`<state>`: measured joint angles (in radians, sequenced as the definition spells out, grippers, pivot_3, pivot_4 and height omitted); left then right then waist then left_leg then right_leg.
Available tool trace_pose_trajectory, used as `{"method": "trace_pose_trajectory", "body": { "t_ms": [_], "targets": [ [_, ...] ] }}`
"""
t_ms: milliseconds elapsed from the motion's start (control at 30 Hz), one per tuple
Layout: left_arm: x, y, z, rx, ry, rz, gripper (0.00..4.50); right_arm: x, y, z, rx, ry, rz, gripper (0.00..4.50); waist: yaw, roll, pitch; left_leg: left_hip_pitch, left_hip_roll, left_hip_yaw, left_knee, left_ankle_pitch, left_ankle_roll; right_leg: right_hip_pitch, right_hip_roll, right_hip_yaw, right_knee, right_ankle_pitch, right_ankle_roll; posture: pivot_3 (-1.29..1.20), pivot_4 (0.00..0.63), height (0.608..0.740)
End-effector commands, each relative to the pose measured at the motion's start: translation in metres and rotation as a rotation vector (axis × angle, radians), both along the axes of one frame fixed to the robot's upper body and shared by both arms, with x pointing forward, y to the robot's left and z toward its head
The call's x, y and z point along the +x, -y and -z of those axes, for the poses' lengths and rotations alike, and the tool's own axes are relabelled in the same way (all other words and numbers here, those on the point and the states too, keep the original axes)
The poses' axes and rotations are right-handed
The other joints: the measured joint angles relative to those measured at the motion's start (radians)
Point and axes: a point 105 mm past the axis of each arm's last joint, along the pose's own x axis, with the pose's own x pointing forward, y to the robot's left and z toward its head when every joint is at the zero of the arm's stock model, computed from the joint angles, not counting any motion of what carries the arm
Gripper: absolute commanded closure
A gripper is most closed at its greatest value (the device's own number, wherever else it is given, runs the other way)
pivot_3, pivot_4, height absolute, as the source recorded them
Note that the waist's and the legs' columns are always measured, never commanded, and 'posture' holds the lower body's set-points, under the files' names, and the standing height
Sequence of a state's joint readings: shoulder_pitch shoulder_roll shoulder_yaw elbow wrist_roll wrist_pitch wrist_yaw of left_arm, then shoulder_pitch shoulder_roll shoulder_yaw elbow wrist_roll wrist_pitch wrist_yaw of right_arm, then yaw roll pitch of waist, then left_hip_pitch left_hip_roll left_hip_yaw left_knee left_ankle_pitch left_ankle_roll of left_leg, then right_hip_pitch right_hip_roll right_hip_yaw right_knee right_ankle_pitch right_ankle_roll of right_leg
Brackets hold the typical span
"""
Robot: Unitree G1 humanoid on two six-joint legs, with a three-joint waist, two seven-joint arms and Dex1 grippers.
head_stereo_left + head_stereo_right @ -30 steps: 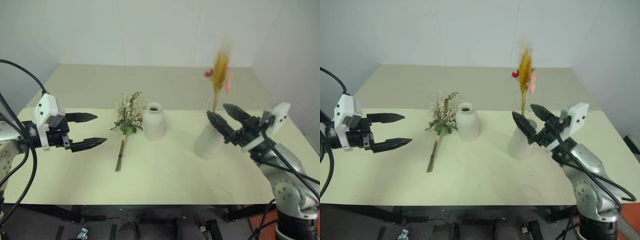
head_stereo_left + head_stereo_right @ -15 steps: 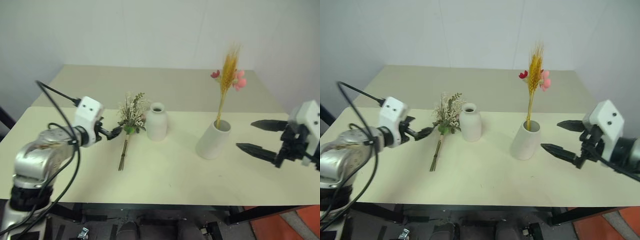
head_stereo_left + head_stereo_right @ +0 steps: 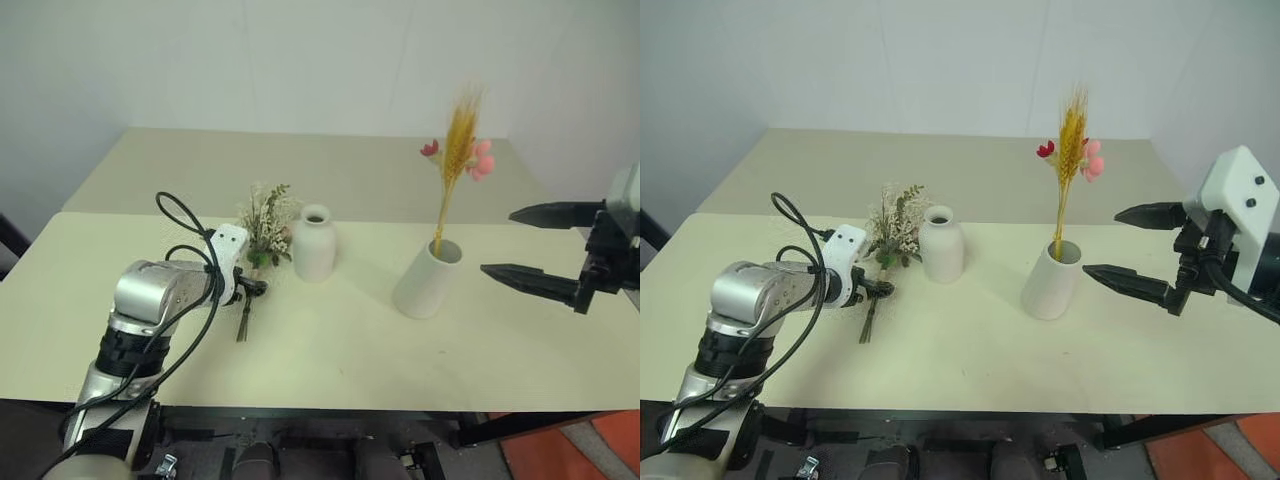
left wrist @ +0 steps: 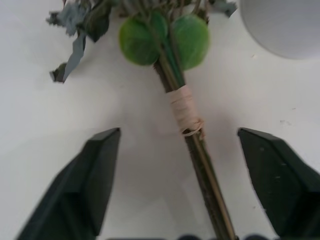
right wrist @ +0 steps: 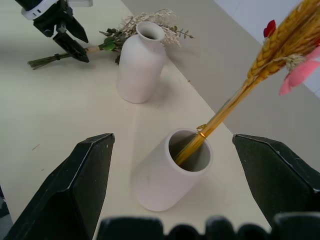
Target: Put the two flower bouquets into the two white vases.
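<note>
The bushy bouquet (image 3: 262,228) lies flat on the table, just left of the bottle-shaped white vase (image 3: 313,245). My left gripper (image 3: 250,288) is low over its tied stem (image 4: 185,107). The jaws are open, one finger (image 4: 95,180) on each side of the stem, neither touching it. The slim yellow plume bouquet (image 3: 458,130) stands upright in the wide-mouthed white vase (image 3: 425,280). My right gripper (image 3: 498,241) hovers open to the right of that vase, clear of it, holding nothing.
The cream table (image 3: 330,350) has bare room in front of the vases and at the far side. Its front edge runs well below the bouquet's stem end. A pale wall stands behind the table.
My left gripper came down and rightward to straddle the bushy bouquet's stem, with its jaws narrowing somewhat. My right gripper drew back to the right and up, away from the wide-mouthed vase.
</note>
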<state>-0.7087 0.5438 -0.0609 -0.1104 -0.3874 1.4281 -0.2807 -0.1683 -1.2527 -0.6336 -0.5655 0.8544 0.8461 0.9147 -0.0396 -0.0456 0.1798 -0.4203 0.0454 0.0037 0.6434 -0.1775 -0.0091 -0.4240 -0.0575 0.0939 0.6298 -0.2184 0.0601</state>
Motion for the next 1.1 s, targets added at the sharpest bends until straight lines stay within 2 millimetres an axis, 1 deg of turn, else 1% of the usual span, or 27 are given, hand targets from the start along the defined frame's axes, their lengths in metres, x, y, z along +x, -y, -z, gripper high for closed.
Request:
{"method": "trace_pose_trajectory", "body": {
  "t_ms": [33, 167, 267, 300, 333, 433, 500, 533, 600, 633, 667, 700, 733, 767, 800, 833, 867, 900, 933, 1033, 1100],
  "targets": [
    [0.007, 0.005, -0.010, 0.010, 0.035, 0.019, 1.90, -0.007, -0.001, -0.012, -0.024, 0.048, 0.000, 0.00, 0.001, 0.000, 0.000, 0.000, 0.000, 0.000, 0.000, 0.000, 0.000, 0.000, 0.000, 0.000, 0.000, 0.000, 0.000, 0.00, 0.150, 0.740],
    [0.011, 0.011, -0.015, 0.006, 0.045, 0.031, 3.27, -0.007, 0.002, -0.009, -0.028, 0.049, 0.021, 0.00, 0.003, 0.000, 0.000, -0.001, -0.001, 0.000, 0.000, 0.000, 0.000, 0.000, -0.001, 0.000, -0.001, 0.000, 0.000, 0.00, 0.150, 0.740],
    [0.015, 0.011, -0.014, 0.021, 0.054, 0.019, 4.29, -0.008, 0.001, -0.008, -0.024, 0.053, 0.015, 0.00, 0.003, 0.000, 0.000, -0.001, -0.001, 0.000, 0.000, 0.000, 0.000, 0.000, -0.001, 0.000, -0.001, 0.000, 0.000, 0.00, 0.150, 0.740],
    [0.016, 0.010, -0.013, 0.025, 0.057, 0.014, 4.46, -0.008, 0.000, -0.008, -0.018, 0.055, 0.012, 0.00, 0.003, 0.000, 0.000, -0.001, -0.001, 0.000, 0.000, 0.000, 0.000, 0.000, -0.001, 0.000, -0.001, 0.000, 0.000, 0.00, 0.150, 0.740],
    [0.018, 0.009, -0.015, 0.022, 0.075, 0.001, 4.47, -0.008, 0.000, -0.007, -0.017, 0.055, 0.015, 0.00, 0.003, 0.000, 0.000, -0.001, -0.001, 0.000, 0.000, 0.000, 0.000, 0.000, -0.001, 0.000, -0.001, 0.000, 0.000, 0.00, 0.150, 0.740],
    [0.030, 0.000, -0.029, -0.023, 0.165, -0.102, 4.47, -0.007, 0.003, -0.005, -0.015, 0.054, 0.028, 0.00, 0.005, 0.000, 0.000, -0.001, -0.001, 0.000, 0.000, 0.000, 0.000, 0.000, -0.001, 0.000, -0.001, 0.001, 0.001, 0.00, 0.150, 0.740],
    [0.039, -0.011, -0.047, -0.078, 0.281, -0.172, 4.47, -0.008, 0.004, -0.004, -0.010, 0.052, 0.033, 0.00, 0.005, 0.000, 0.000, -0.001, -0.001, 0.000, 0.000, 0.000, 0.000, 0.000, -0.001, 0.000, -0.001, 0.001, 0.001, 0.00, 0.150, 0.740],
    [0.043, -0.018, -0.060, -0.126, 0.318, -0.216, 4.47, -0.008, 0.004, -0.003, -0.009, 0.051, 0.035, 0.00, 0.004, 0.000, 0.000, -0.001, -0.001, -0.001, 0.000, 0.000, 0.000, 0.000, -0.001, 0.000, -0.001, 0.001, 0.001, 0.00, 0.150, 0.740],
    [0.050, -0.030, -0.095, -0.247, 0.497, -0.260, 4.47, -0.009, 0.005, -0.002, -0.005, 0.050, 0.035, 0.00, 0.004, 0.000, 0.000, -0.001, -0.001, -0.001, 0.000, 0.000, 0.000, 0.000, 0.000, 0.000, -0.001, 0.001, 0.001, 0.00, 0.150, 0.740],
    [0.052, -0.035, -0.118, -0.339, 0.638, -0.283, 4.47, -0.009, 0.004, -0.001, -0.003, 0.052, 0.036, 0.00, 0.004, 0.000, 0.000, -0.001, -0.001, -0.001, 0.001, 0.000, 0.000, 0.000, 0.000, 0.000, -0.001, 0.001, 0.001, 0.00, 0.150, 0.740],
    [0.050, -0.037, -0.142, -0.463, 0.790, -0.275, 4.47, -0.009, 0.004, -0.002, 0.001, 0.063, 0.037, 0.00, 0.005, 0.000, 0.000, -0.001, -0.001, -0.001, 0.001, 0.000, 0.000, 0.000, 0.000, 0.000, -0.001, 0.001, 0.001, 0.00, 0.150, 0.740],
    [0.045, -0.041, -0.164, -0.542, 0.925, -0.271, 4.47, -0.008, 0.003, -0.003, 0.019, 0.086, 0.037, 0.00, 0.010, 0.000, 0.000, -0.001, -0.001, 0.000, 0.000, 0.000, 0.000, 0.000, -0.001, 0.000, -0.001, 0.002, 0.001, 0.00, 0.150, 0.740],
    [0.040, -0.043, -0.180, -0.682, 0.990, -0.246, 4.47, -0.007, 0.002, -0.005, 0.039, 0.108, 0.036, 0.00, 0.015, 0.000, 0.000, -0.001, -0.001, 0.000, 0.001, 0.000, 0.000, 0.001, -0.001, 0.000, -0.002, 0.002, 0.000, 0.00, 0.150, 0.740],
    [0.034, -0.042, -0.195, -0.852, 1.028, -0.181, 4.47, -0.006, 0.001, -0.007, 0.055, 0.124, 0.034, 0.00, 0.020, 0.000, 0.000, -0.002, -0.001, 0.000, 0.001, 0.000, 0.000, 0.001, -0.001, 0.000, -0.003, 0.005, -0.002, 0.00, 0.150, 0.740],
    [0.027, -0.039, -0.205, -0.999, 1.063, -0.086, 4.47, -0.006, 0.000, -0.008, 0.070, 0.136, 0.031, 0.00, 0.022, 0.000, 0.000, -0.003, -0.002, 0.000, 0.002, 0.000, 0.000, 0.001, -0.002, 0.000, -0.003, 0.006, -0.002, 0.00, 0.150, 0.740],
    [0.019, -0.034, -0.212, -1.116, 1.106, 0.020, 4.47, -0.006, -0.001, -0.009, 0.084, 0.141, 0.029, 0.00, 0.024, 0.000, 0.000, -0.003, -0.002, 0.000, 0.002, 0.000, 0.000, 0.000, -0.002, 0.000, -0.003, 0.006, -0.002, 0.00, 0.150, 0.740],
    [0.014, -0.031, -0.215, -1.160, 1.145, 0.081, 4.47, -0.006, -0.002, -0.009, 0.092, 0.145, 0.027, 0.00, 0.024, 0.000, 0.000, -0.003, -0.002, 0.000, 0.002, 0.000, 0.000, 0.001, -0.002, 0.000, -0.004, 0.005, 0.000, 0.00, 0.150, 0.740],
    [0.014, -0.026, -0.216, -1.204, 1.146, 0.138, 4.47, -0.005, -0.003, -0.008, 0.096, 0.146, 0.028, 0.00, 0.025, 0.000, 0.000, -0.003, -0.002, 0.000, 0.002, 0.000, 0.000, 0.001, -0.002, 0.000, -0.004, 0.004, 0.001, 0.00, 0.150, 0.740],
    [0.015, -0.017, -0.216, -1.245, 1.126, 0.189, 4.47, -0.005, -0.004, -0.005, 0.098, 0.147, 0.032, 0.00, 0.026, 0.000, 0.000, -0.002, -0.002, 0.000, 0.002, 0.000, 0.000, 0.002, -0.002, 0.000, -0.004, 0.004, 0.002, 0.00, 0.150, 0.740],
    [0.021, 0.010, -0.213, -1.285, 1.067, 0.334, 4.47, -0.006, -0.002, 0.001, 0.103, 0.153, 0.063, 0.00, 0.036, -0.001, -0.001, -0.003, -0.002, -0.001, 0.004, 0.000, 0.000, 0.003, -0.002, -0.001, -0.003, 0.003, 0.003, 0.00, 0.150, 0.740],
    [0.028, 0.022, -0.210, -1.299, 1.039, 0.367, 4.47, -0.008, -0.001, 0.005, 0.111, 0.160, 0.083, 0.00, 0.037, -0.001, -0.001, -0.004, -0.002, -0.001, 0.005, 0.000, 0.000, 0.003, -0.002, -0.001, -0.004, 0.003, 0.003, 0.00, 0.150, 0.740]
  ]
}}
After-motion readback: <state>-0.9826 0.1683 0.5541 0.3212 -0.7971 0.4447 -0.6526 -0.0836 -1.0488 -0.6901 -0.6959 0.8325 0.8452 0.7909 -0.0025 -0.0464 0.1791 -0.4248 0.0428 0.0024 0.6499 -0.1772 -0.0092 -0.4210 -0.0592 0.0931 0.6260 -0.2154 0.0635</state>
